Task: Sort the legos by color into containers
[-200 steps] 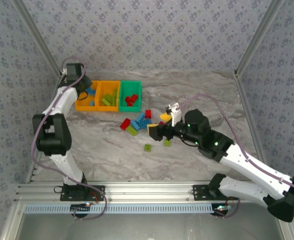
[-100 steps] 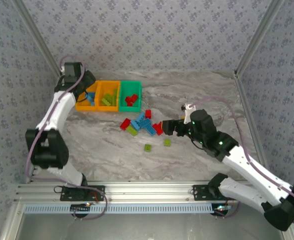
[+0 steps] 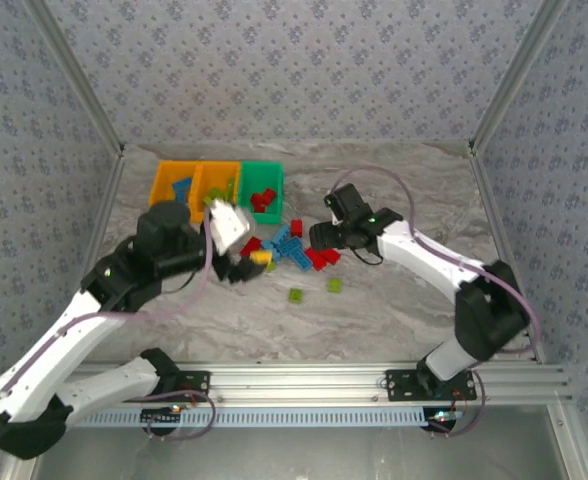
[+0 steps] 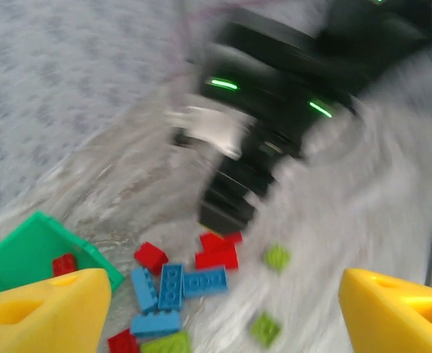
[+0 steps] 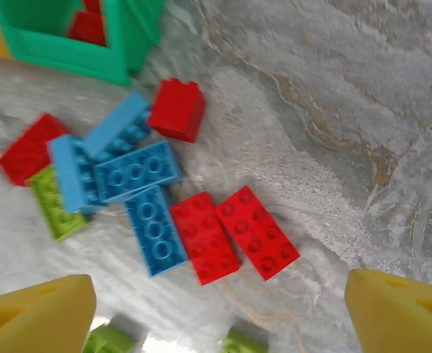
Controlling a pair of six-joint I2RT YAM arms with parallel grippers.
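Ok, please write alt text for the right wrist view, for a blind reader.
Loose legos lie on a marbled table: two red bricks side by side, blue bricks to their left, a lime brick, a red block. A green bin, red pieces inside, sits top left.

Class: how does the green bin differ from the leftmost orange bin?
The green bin holds red bricks; the leftmost orange bin holds blue bricks. The green bin ends the row on the right, the orange bin on the left. Both are open-topped rectangular bins.
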